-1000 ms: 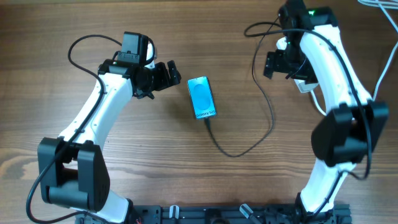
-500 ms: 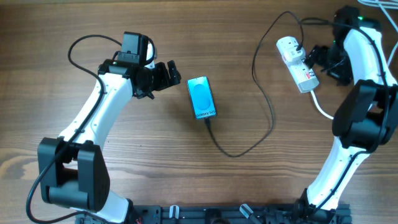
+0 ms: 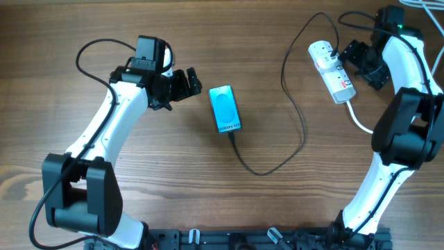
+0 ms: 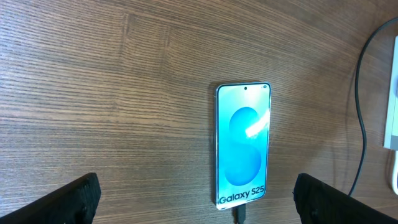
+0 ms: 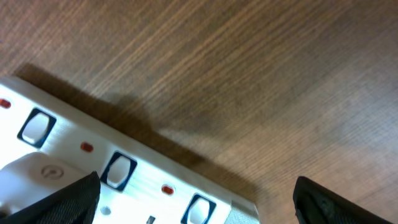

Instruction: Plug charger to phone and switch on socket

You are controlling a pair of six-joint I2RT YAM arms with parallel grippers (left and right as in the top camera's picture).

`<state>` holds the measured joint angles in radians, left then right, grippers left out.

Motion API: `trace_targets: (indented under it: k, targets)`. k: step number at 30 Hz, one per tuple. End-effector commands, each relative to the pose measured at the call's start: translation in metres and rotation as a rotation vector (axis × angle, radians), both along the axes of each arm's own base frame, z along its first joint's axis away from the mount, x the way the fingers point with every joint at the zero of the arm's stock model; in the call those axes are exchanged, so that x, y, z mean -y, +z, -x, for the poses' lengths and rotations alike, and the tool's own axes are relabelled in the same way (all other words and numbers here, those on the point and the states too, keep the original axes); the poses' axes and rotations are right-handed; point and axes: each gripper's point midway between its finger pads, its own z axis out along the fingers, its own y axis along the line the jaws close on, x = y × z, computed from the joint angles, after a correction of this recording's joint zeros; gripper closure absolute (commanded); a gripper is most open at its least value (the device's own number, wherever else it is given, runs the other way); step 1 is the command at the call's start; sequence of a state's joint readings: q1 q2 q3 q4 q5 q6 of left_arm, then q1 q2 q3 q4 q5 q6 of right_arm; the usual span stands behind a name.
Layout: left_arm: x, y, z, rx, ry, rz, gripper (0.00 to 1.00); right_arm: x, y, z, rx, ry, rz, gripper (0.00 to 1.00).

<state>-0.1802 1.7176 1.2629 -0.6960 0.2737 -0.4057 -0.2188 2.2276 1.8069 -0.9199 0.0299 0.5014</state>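
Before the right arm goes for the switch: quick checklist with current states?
1. Is the charger plugged into the phone? Ok, the plug sits at the phone's bottom edge.
2. Does the charger's far end reach the socket? Ok.
3. Is the socket switched on? Cannot tell.
4. Is the right gripper open and at the socket? Ok.
5. Is the left gripper open and clear of the phone? Ok.
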Motion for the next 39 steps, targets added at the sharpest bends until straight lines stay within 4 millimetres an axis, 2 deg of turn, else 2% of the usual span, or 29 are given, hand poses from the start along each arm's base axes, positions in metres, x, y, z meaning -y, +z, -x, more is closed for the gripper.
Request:
trace_targets:
  k: [1, 10, 22, 32, 39]
  targets:
    - [-0.003, 0.003, -0.001, 0.013, 0.003, -0.009, 0.00, -0.003, -0.017, 0.006, -0.020, -0.011, -0.006, 0.00]
    - [-0.003, 0.003, -0.001, 0.013, 0.003, -0.009, 0.00, 0.000, -0.034, 0.017, -0.050, -0.033, 0.011, 0.00]
    - [-0.003, 0.003, -0.001, 0.014, 0.003, -0.009, 0.00, 0.003, -0.031, 0.001, 0.017, -0.025, 0.026, 0.00]
    - [-0.003, 0.003, -0.001, 0.014, 0.003, -0.009, 0.00, 0.002, -0.031, 0.004, 0.005, -0.024, 0.024, 0.00]
    - [-0.003, 0.003, -0.001, 0.014, 0.003, -0.009, 0.00, 0.004, -0.030, -0.001, 0.030, -0.031, 0.029, 0.00]
